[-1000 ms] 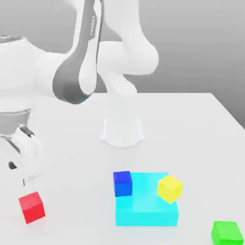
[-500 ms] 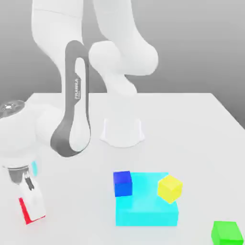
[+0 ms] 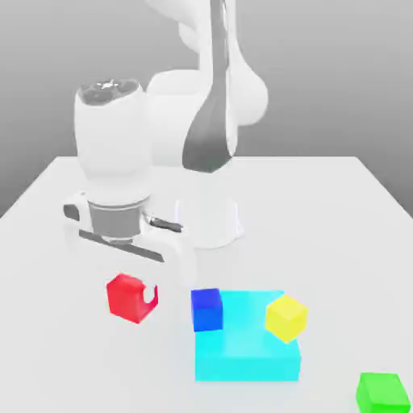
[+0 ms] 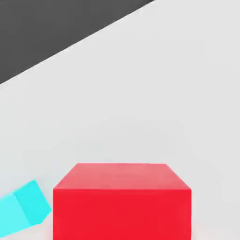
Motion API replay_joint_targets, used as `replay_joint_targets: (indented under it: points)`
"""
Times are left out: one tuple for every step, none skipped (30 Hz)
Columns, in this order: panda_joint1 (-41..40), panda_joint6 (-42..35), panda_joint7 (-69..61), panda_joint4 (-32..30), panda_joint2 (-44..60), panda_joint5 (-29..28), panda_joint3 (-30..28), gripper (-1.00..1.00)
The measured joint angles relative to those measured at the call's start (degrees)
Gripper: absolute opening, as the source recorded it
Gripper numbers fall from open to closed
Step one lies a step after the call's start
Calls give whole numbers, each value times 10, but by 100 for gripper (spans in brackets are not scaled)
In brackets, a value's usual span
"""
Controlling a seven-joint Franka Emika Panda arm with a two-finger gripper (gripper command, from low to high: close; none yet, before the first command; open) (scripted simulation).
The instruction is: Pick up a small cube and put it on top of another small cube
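Note:
The small red cube (image 3: 125, 296) hangs a little above the white table, left of the blue cube (image 3: 206, 309) in the exterior view. My gripper (image 3: 133, 300) is shut on it, and one white finger (image 3: 151, 297) shows against its right face. In the hand view the red cube (image 4: 122, 201) sits close under the camera, with the cyan block (image 4: 22, 209) beside it. A yellow cube (image 3: 286, 317) rests tilted on the large flat cyan block (image 3: 247, 347), and the blue cube stands at that block's left corner.
A green cube (image 3: 381, 392) lies near the table's front edge at the exterior view's right. The arm's white base (image 3: 206, 222) stands behind the cyan block. Bare white table (image 3: 323, 218) stretches to the right and back.
The gripper came down over the red cube at the front left and shut on it. It has since carried the cube up and to the right, toward the blue cube.

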Motion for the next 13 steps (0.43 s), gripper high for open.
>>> replay_joint_targets:
  points:
    - [11,-9,-16,-11,-21,0,8,-100]
    - [24,-19,-32,-23,-42,0,15,-100]
    - [37,-29,-49,-34,-62,0,22,-100]
    - [51,-38,-65,-45,-83,0,28,-100]
    - [59,-34,-75,-53,-87,0,32,-100]
    - [62,-20,-80,-58,-78,0,35,-100]
    - [64,-1,-82,-62,-63,0,36,-100]
    - [64,20,-82,-66,-46,-1,37,-100]
    - [65,42,-82,-69,-27,-2,38,-100]
    - [65,65,-82,-72,-7,-2,38,-100]
    - [64,81,-82,-74,7,-4,38,100]
    - [64,81,-82,-74,7,-4,38,100]
    - [64,81,-82,-74,7,-4,38,100]
